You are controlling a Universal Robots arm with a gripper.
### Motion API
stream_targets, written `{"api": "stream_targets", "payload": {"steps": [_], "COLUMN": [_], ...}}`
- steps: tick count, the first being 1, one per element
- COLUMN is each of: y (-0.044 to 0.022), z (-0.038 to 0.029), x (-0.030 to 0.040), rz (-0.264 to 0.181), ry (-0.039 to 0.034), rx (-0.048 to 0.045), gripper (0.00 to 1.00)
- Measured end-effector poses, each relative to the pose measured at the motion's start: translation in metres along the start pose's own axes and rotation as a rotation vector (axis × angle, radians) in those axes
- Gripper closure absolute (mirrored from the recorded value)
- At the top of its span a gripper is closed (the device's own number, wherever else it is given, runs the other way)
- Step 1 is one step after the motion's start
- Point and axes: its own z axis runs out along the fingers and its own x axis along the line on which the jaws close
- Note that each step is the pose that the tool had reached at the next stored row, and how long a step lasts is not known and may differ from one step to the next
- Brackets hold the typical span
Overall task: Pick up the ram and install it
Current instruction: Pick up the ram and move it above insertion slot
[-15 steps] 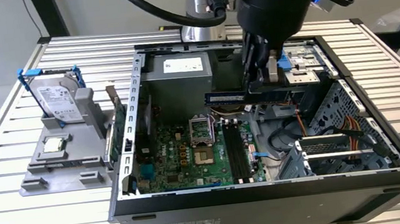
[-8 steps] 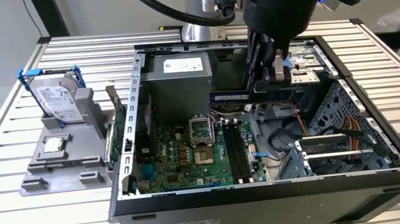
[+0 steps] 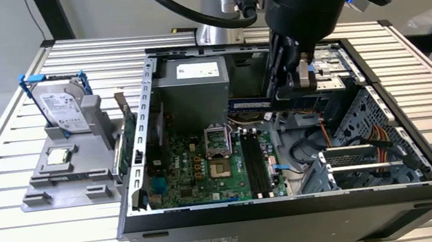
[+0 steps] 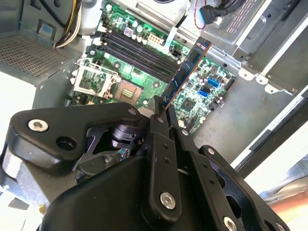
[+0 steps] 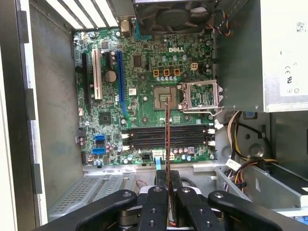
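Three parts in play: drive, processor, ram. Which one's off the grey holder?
The ram: clamped between the fingers above the motherboard. The hard drive and processor chip sit on the grey holder, outside the case.

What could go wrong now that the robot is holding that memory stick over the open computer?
The gripper holds the ram only near its middle, so it might tilt or slip when pressed. In the first wrist view its edge crosses the memory slots rather than lining up with them; pushed down like that, it could jam. The open processor socket lies beside the slots and could be struck.
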Motion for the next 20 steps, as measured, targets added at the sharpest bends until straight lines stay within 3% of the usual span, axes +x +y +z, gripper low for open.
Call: {"api": "stream_targets", "payload": {"steps": [9,20], "y": [-0.0004,-0.0004], "z": [0.0,0.0], "x": [0.0,0.0], "rz": [0.007,0.088], "ry": [-0.0001,-0.0009], "rx": [0.0,-0.0005], "gripper": [1.0,1.0]}}
